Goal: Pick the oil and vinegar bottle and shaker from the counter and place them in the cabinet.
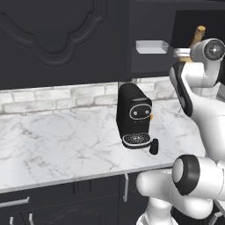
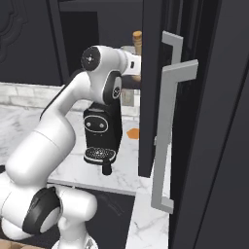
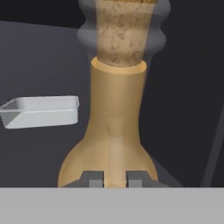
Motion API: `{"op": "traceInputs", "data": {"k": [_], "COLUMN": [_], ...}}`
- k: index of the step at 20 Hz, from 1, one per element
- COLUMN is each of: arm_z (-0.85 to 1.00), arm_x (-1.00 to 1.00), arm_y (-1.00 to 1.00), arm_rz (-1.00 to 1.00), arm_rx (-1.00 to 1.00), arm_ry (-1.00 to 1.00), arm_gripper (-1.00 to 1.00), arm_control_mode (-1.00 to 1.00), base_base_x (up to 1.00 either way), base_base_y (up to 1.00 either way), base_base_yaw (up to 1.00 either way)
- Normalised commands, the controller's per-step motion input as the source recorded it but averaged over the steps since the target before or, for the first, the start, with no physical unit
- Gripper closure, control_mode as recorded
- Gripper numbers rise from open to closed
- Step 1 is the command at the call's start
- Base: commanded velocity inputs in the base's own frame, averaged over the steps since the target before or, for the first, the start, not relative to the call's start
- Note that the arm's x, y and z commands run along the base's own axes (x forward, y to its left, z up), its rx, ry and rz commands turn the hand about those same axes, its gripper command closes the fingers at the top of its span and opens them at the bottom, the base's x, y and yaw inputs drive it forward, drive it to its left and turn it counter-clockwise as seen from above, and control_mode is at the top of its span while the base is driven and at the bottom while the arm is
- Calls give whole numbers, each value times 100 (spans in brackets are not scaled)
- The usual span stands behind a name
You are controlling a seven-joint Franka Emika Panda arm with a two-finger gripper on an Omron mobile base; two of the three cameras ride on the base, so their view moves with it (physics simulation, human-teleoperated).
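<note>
the gripper (image 3: 115, 178) is clamped tight on the oil and vinegar bottle (image 3: 114, 131), held up in front of the cabinet (image 1: 151, 61). i'd lower it level onto the shelf before letting go, clear of the grey tray (image 3: 41, 111). the shaker (image 1: 154, 146) waits on the counter (image 1: 61, 145).

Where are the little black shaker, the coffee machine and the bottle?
shaker (image 1: 154, 146), left base view, its side.
coffee machine (image 1: 134, 110), left base view, its front.
oil and vinegar bottle (image 3: 114, 109), hand view, its neck.

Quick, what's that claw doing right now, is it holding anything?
Claw: closed on the oil and vinegar bottle, gripping it at its rounded base.
</note>
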Motion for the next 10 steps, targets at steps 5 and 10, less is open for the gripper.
{"op": "traceInputs", "data": {"k": [5,10], "arm_z": [-50,-58], "arm_x": [58,55], "arm_y": [0,0], "arm_rz": [0,0], "arm_rx": [0,0], "arm_ry": [0,0], "arm_gripper": [100,100], "arm_control_mode": [-100,-100], "base_base_x": [0,0], "base_base_y": [0,0], "base_base_yaw": [0,0]}}
